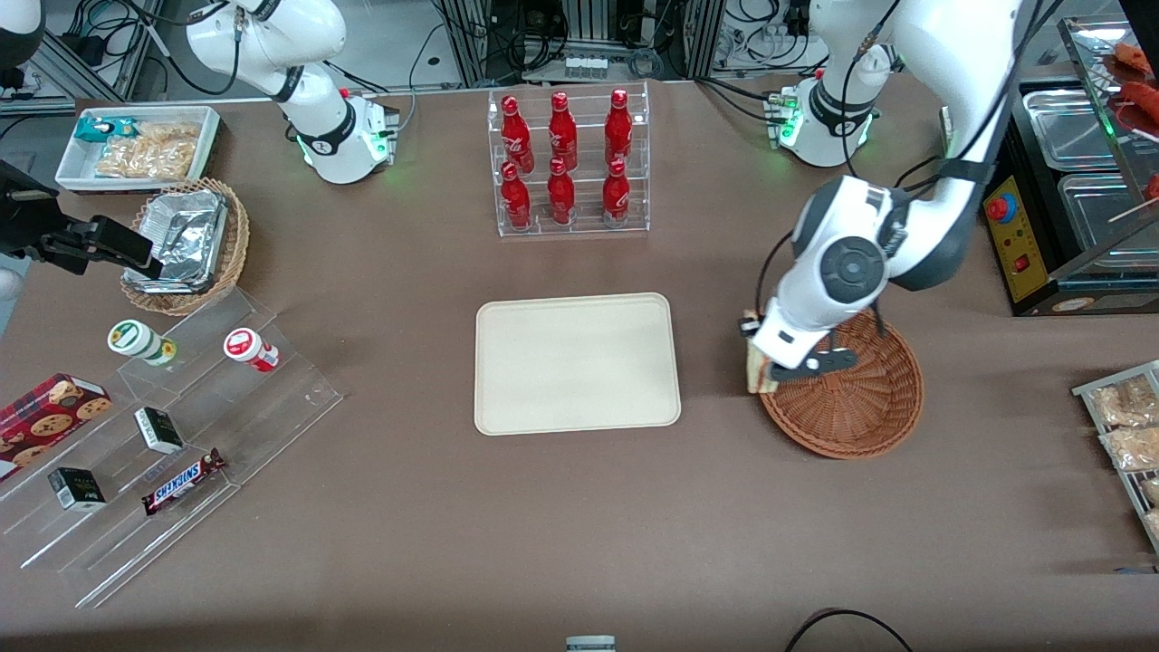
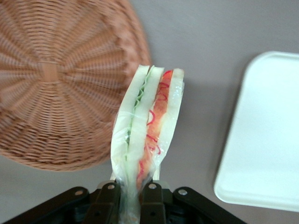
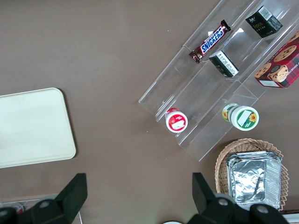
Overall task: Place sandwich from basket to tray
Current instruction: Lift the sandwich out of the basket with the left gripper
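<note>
In the front view, right of centre, the left arm's gripper (image 1: 770, 369) is hanging at the basket (image 1: 851, 407) rim, on the side facing the tray (image 1: 577, 362) at mid-frame. The sandwich (image 1: 753, 358) is hanging between the two.

In the left wrist view, the fingers (image 2: 151, 195) are pinching the sandwich (image 2: 147, 135), its long axis running straight away from them, with the basket (image 2: 51, 84) to one side and the tray (image 2: 264, 135) to the other.

In the right wrist view, the tray (image 3: 32, 126) is showing, at left on the counter (image 3: 107, 56).

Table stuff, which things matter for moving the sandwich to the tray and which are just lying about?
Part of the job:
sandwich, held in the gripper between basket and tray
basket
tray

Just lying about:
cola bottles
Snickers bar
cookie box
foil container
</note>
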Motion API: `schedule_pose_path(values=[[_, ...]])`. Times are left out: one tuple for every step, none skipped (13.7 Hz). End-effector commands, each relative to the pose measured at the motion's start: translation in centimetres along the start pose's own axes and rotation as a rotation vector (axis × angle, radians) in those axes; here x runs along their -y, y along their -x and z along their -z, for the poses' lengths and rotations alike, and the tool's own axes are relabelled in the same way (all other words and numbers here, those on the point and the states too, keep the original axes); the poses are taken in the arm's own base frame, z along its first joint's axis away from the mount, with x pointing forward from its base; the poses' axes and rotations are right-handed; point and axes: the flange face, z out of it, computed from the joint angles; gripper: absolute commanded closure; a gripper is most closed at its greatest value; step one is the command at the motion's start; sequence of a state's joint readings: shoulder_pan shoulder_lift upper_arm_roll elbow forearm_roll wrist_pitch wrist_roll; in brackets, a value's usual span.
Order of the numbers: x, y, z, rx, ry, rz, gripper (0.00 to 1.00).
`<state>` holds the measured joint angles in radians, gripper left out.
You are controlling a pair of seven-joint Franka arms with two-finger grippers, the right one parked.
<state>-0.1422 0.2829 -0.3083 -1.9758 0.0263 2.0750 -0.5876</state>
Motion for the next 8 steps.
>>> schedule_pose_path(values=[[-5.7,0.5,0.3,0.017,-0.002,-0.005,0.86],[-7.7,0.5,0.2,0.025,-0.002,0.021,0.86],[-10.0,0.8,0.0,0.026,-0.001,0.037,0.86],[-12.0,1.2,-0.2,0.025,-0.001,0.057,0.86],[-14.0,1.5,-0.4,0.021,0.005,0.083,0.86],[-15.7,2.0,-0.5,0.017,0.012,0.097,0.86],[-17.5,2.5,-0.8,0.015,0.019,0.104,0.86],[-18.8,2.8,-0.9,0.013,0.024,0.121,0.86]])
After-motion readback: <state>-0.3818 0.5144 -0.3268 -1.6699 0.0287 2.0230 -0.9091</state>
